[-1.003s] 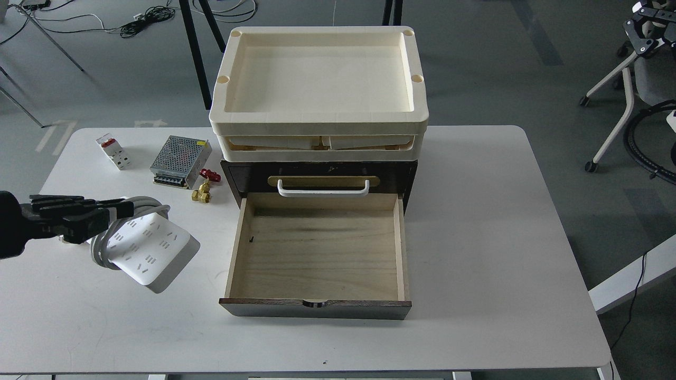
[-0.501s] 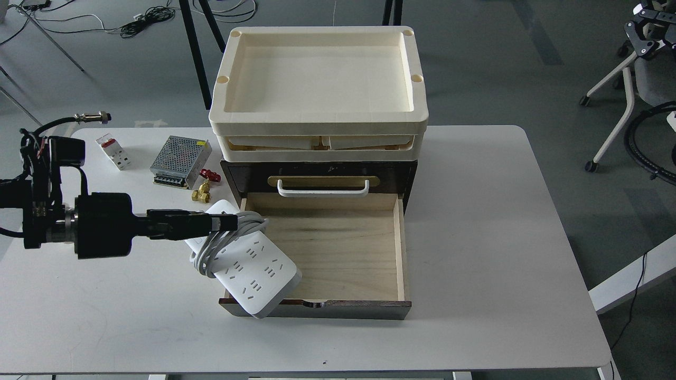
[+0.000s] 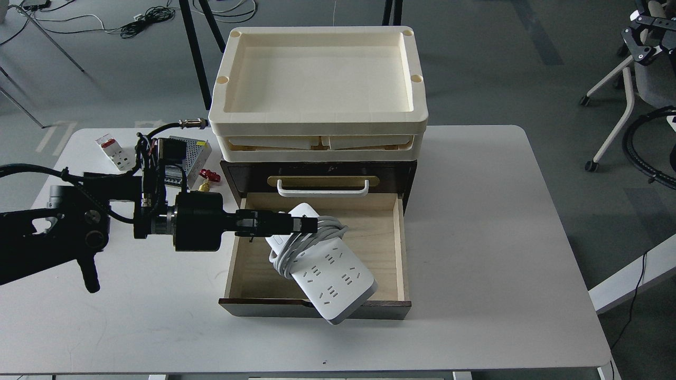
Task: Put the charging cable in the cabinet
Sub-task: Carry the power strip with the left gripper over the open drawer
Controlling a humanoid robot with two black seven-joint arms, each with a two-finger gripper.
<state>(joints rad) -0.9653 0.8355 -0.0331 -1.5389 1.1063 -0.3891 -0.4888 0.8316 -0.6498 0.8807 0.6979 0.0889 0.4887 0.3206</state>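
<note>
Left gripper (image 3: 303, 225) holds charging cable (image 3: 327, 264) above open cabinet (image 3: 317, 309) drawer.

The charging cable (image 3: 327, 269), a white rectangular power strip with rows of sockets and a thick white cord looped around its middle, is held tilted above the open drawer, its lower end overhanging the drawer's dark front wall. The cabinet (image 3: 318, 174), a dark brown wooden box with a white handle on a brass plate, is set toward the far edge of the white surface (image 3: 475, 253), midway between its left and right edges; its light plywood drawer (image 3: 317, 253) is pulled out toward the near edge.
</note>
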